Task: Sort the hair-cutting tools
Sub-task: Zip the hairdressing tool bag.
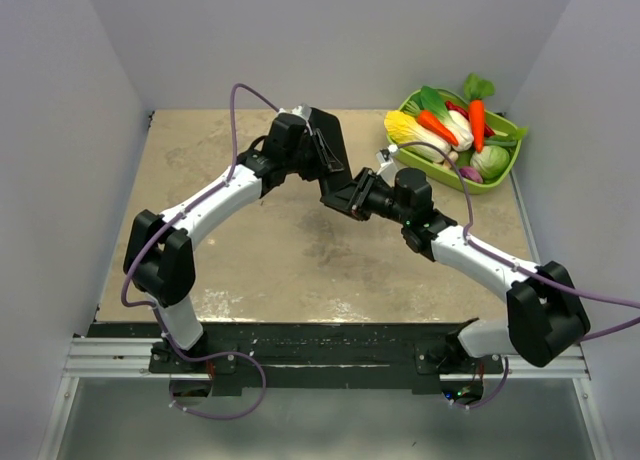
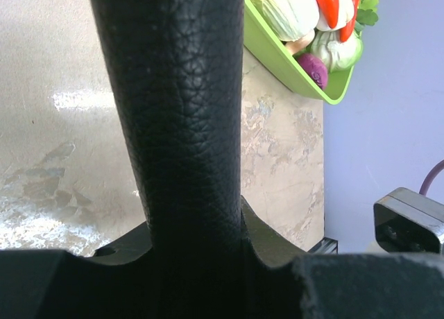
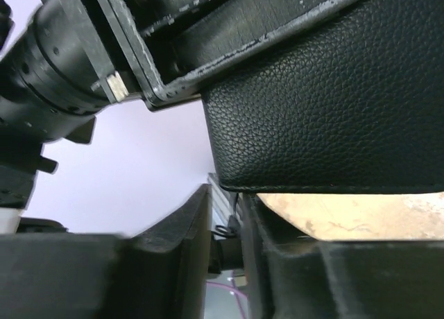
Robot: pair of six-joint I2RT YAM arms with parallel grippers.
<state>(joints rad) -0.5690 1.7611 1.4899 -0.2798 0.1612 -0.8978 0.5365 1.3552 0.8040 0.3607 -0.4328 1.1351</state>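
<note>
The table [image 1: 300, 270] is seen bare over most of its top. Both arms are reached in from the near edge and are brought together over the middle of the far half. A green basket [image 2: 277, 59] of toy vegetables is set in the far right corner, well apart from the work.

A flat black case [image 1: 328, 145] is held up off the table, roughly on end, between the two arms. It is clamped by the left gripper [image 1: 312, 150], whose jaws are pressed onto its grained sides; in the left wrist view the case is seen running straight up from between them. The right gripper [image 1: 345, 200] is placed at the lower end of the case. Its fingers [image 3: 173, 263] are drawn close together with only a narrow slit left, and the case's bottom edge is seen just above them; whether that edge is pinched cannot be told.

No combs and no scissors are shown in any view. They are judged to be inside the case, though this is not visible.

The task is judged to be at an early stage: the case is lifted but not seen opened, nothing is laid out, and all the sorting is left to be done.
</note>
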